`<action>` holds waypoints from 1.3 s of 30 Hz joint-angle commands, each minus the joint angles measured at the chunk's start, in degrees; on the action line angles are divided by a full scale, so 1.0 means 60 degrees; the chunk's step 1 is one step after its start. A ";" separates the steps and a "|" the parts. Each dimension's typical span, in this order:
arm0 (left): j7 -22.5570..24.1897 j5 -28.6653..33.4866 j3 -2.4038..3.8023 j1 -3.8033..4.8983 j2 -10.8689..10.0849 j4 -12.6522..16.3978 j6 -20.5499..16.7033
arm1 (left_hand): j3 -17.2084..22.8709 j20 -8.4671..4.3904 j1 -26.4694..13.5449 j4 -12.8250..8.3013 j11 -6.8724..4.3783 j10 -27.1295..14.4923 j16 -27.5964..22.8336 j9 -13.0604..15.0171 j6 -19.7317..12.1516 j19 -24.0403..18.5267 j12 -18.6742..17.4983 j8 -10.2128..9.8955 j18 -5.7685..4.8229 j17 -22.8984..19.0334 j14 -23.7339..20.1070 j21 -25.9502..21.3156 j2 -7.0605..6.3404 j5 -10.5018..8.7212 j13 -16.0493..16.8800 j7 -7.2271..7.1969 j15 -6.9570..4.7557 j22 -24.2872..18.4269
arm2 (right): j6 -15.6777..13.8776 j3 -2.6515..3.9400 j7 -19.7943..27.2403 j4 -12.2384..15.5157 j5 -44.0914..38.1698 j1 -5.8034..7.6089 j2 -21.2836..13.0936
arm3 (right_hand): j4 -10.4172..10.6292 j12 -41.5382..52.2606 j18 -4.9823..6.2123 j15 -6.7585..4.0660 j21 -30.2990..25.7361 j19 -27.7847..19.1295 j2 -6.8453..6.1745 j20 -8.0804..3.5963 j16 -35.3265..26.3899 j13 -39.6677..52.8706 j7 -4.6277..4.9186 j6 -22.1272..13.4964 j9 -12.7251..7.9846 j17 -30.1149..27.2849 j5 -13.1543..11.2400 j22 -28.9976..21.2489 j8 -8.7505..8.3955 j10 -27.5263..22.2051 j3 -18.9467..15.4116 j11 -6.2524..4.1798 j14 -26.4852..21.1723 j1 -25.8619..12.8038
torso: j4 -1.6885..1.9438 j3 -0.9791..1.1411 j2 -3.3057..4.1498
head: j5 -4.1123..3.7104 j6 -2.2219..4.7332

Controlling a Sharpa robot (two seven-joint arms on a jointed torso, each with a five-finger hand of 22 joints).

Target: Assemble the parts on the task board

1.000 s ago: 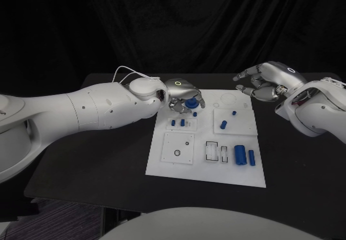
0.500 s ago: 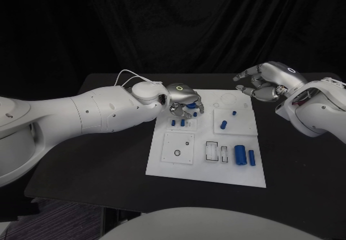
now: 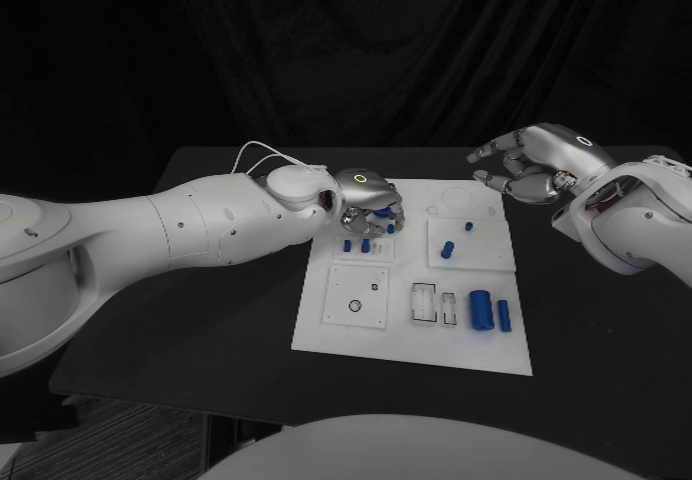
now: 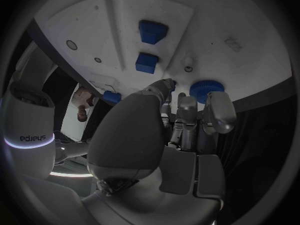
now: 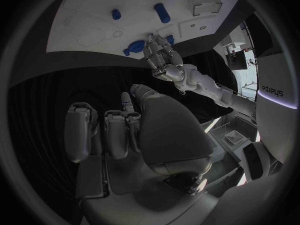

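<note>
Over the far-left corner of the board: your left hand (image 3: 366,200), fingers part open round a blue knob (image 4: 206,90)
Knob: not yet held, standing on the white board (image 3: 411,330) between the fingertips, upright (seating not visible)
Nearer hand: left; you still need to close it
Right hand (image 3: 537,165): fingers loosely curled, holding nothing, well apart past the board's far-right corner

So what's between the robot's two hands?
In the head view, only a bare stretch of the white plastic task board with a faint circle outline separates the left hand from the right hand.
</note>
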 commanded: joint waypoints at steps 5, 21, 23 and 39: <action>0.0148 -0.0036 0.0008 -0.0038 0.0087 -0.0087 -0.0142 | 0.0214 -0.0040 -0.0087 -0.0015 -0.0044 0.0329 0.0116 0.0086 0.0294 0.0108 0.0018 0.0129 0.0005 0.0027 0.0112 0.0038 0.0071 0.0021 -0.0123 0.0083 -0.0047 0.1353 | 0.0071 0.0008 -0.0146 0.0022 -0.0020 0.0005 -0.0015 | 0.0012 -0.0046 0.0140 -0.0021 -0.0069 0.0217 -0.0026 -0.0019 -0.0039 0.1969 -0.0016 0.0074 -0.0018 0.1675 0.0062 0.1926 -0.0035 0.0450 0.0070 -0.0032 0.0793 -0.0113 | 0.0001 -0.0004 0.0001 | 0.0015 -0.0001; 0.0248 -0.0036 0.0009 -0.0086 0.0206 -0.0223 -0.0135 | 0.0396 -0.0106 -0.0226 -0.0085 -0.0226 0.1020 0.0206 0.0217 0.0531 0.0161 -0.0028 0.0209 -0.0005 0.0024 0.0225 0.0072 0.0106 -0.0113 -0.0379 0.0212 -0.0160 0.1368 | 0.0096 0.0008 -0.0175 0.0023 -0.0020 0.0005 -0.0011 | 0.0012 -0.0046 0.0140 -0.0021 -0.0069 0.0217 -0.0026 -0.0019 -0.0039 0.1969 -0.0016 0.0074 -0.0018 0.1675 0.0062 0.1926 -0.0035 0.0450 0.0070 -0.0032 0.0793 -0.0113 | 0.0004 0.0002 0.0001 | 0.0032 -0.0001; 0.0262 -0.0036 0.0009 -0.0091 0.0214 -0.0230 -0.0131 | 0.0414 -0.0125 -0.0251 -0.0111 -0.0287 0.1187 0.0226 0.0248 0.0590 0.0166 -0.0038 0.0230 -0.0005 0.0027 0.0251 0.0067 0.0116 -0.0130 -0.0426 0.0257 -0.0198 0.1368 | 0.0096 0.0008 -0.0175 0.0023 -0.0020 0.0005 -0.0010 | 0.0012 -0.0046 0.0140 -0.0021 -0.0069 0.0217 -0.0026 -0.0019 -0.0039 0.1969 -0.0016 0.0074 -0.0018 0.1675 0.0062 0.1926 -0.0035 0.0450 0.0070 -0.0032 0.0793 -0.0113 | 0.0005 0.0000 0.0000 | 0.0037 -0.0001; 0.0367 -0.0035 0.0009 -0.0155 0.0185 -0.0245 -0.0253 | 0.0584 -0.0233 -0.0332 -0.0342 -0.0614 0.2338 0.0312 0.0406 0.0965 0.0284 -0.0611 0.0242 -0.0040 0.0006 0.0388 0.0196 0.0167 -0.0024 -0.0983 0.0560 -0.0415 0.1416 | 0.0093 0.0008 -0.0180 0.0020 -0.0020 0.0005 -0.0016 | 0.0013 -0.0064 0.0144 -0.0023 -0.0090 0.0208 -0.0025 -0.0022 -0.0066 0.1946 -0.0016 0.0085 -0.0020 0.1642 0.0063 0.1919 -0.0034 0.0431 0.0083 -0.0034 0.0785 -0.0123 | 0.0003 0.0001 0.0002 | 0.0033 -0.0001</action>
